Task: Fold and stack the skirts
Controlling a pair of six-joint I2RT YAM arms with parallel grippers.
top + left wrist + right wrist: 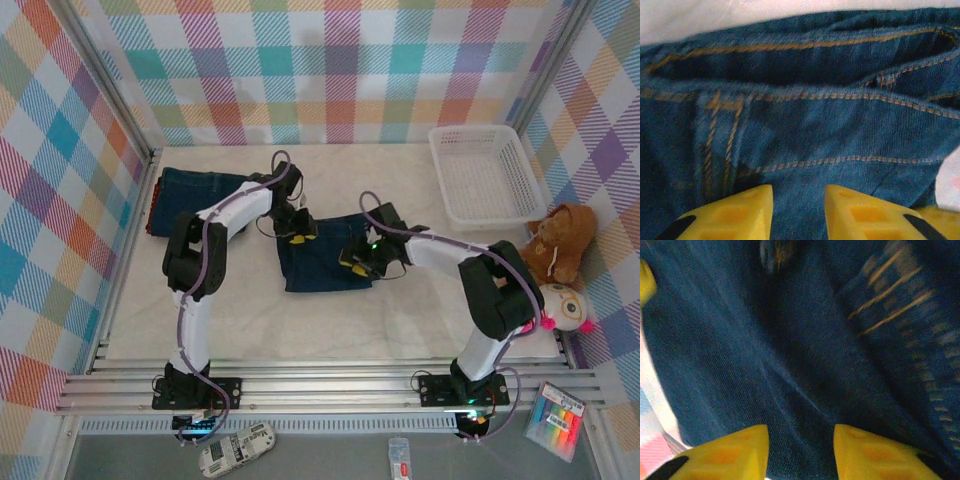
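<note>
Skirts: one denim skirt [322,262] lay flat mid-table, and a folded pile [185,195] sat at the far left corner, well apart from it. The table [400,320] was pale cream, with plaid walls [330,70] on three sides. A white basket [485,175] stood at the far right. A teddy [562,238] and a big-eyed doll [562,308] leaned against the right wall.

Over the skirt's far left corner was the left gripper [296,233]; at its right edge, the right gripper [358,262]. Left wrist view: yellow fingers [735,215] spread apart, nothing pinched, a waistband seam with orange stitching just ahead. Right wrist view: fingers [725,455] likewise apart over dark denim.

Hard to make out: the right wrist picture was blurred and its stitching smeared. I could not tell whether either gripper's pads touched the cloth. The pile had denim on top and a thin red edge at its left side. The left arm [235,205] crossed its near corner, so the number of pieces was unclear.
</note>
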